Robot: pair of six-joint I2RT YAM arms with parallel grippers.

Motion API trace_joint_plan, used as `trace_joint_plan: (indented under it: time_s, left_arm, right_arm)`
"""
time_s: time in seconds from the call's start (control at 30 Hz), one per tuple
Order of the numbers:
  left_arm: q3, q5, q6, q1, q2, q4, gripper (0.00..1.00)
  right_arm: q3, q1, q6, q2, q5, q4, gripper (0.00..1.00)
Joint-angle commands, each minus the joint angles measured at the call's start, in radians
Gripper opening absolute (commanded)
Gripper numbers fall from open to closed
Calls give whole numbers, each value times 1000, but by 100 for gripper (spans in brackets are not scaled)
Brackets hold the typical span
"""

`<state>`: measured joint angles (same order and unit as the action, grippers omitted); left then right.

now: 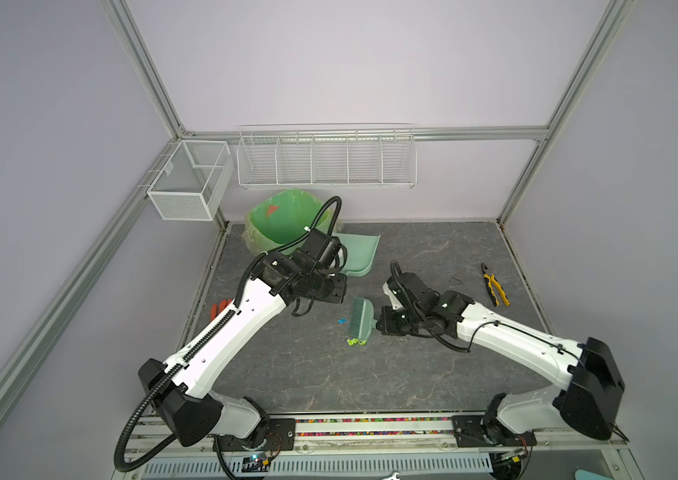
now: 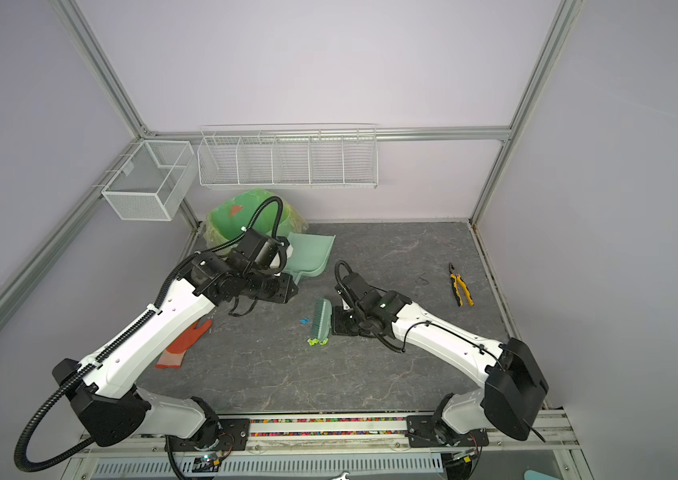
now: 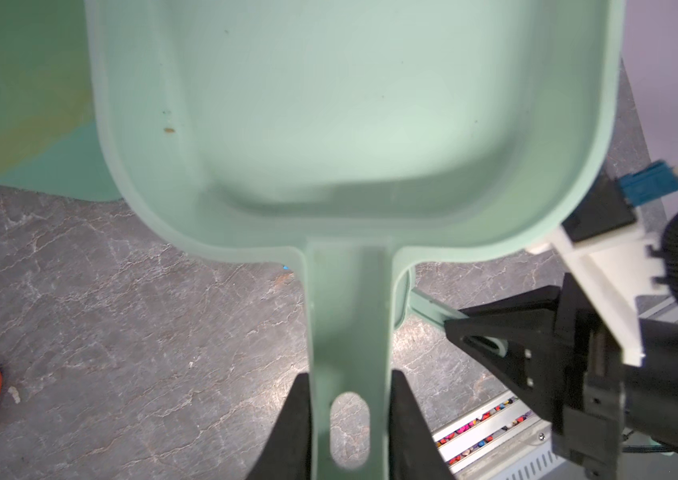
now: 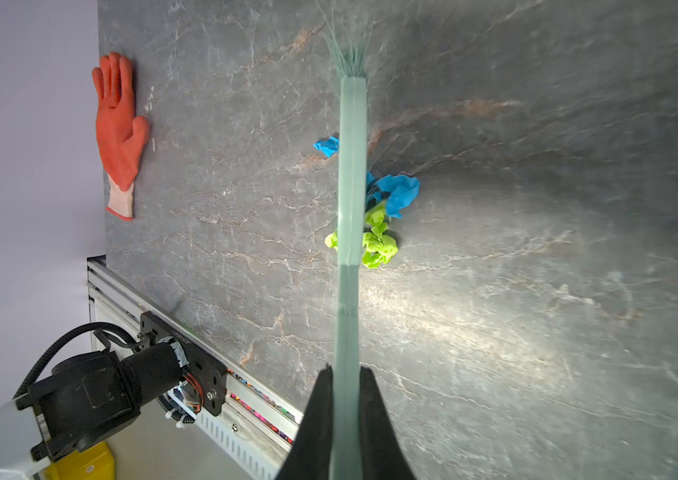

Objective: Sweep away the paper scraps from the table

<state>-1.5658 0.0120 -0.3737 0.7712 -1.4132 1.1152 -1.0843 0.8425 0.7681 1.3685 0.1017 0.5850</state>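
Note:
My left gripper (image 3: 350,378) is shut on the handle of a mint green dustpan (image 3: 350,104), which is held above the table (image 1: 412,257) at the back left, beside the bin, in both top views (image 1: 360,255) (image 2: 312,253). My right gripper (image 4: 345,370) is shut on the handle of a mint green brush (image 4: 352,166), whose head (image 1: 360,318) stands mid-table. Paper scraps lie at the brush head. A blue scrap (image 1: 342,320) sits left of it and lime green scraps (image 1: 356,341) at its near end. The right wrist view shows blue scraps (image 4: 399,193) and lime scraps (image 4: 379,245) against the bristles.
A bin with a green liner (image 1: 283,220) stands at the back left corner. An orange-red glove (image 2: 185,343) lies at the table's left edge, partly under my left arm. Yellow-black pliers (image 1: 495,284) lie at the right. Wire baskets (image 1: 327,160) hang on the back wall.

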Motion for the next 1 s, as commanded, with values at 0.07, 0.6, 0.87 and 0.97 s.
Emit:
trace_joint_plan:
  time_s: [0.07, 0.6, 0.87, 0.97]
  left_arm:
    - [-36, -116, -38, 91, -6, 11, 0]
    - [249, -186, -173, 132, 151, -31, 0]
    - [321, -218, -196, 131, 177, -5, 0]
    - [372, -215, -206, 131, 193, -20, 0]
  right_arm:
    - [-19, -41, -64, -91, -3, 47, 7]
    - [16, -34, 81, -20, 125, -178, 7]
    - [-7, -16, 117, 98, 143, -250, 7]
    - [-3, -21, 112, 116, 138, -232, 7]
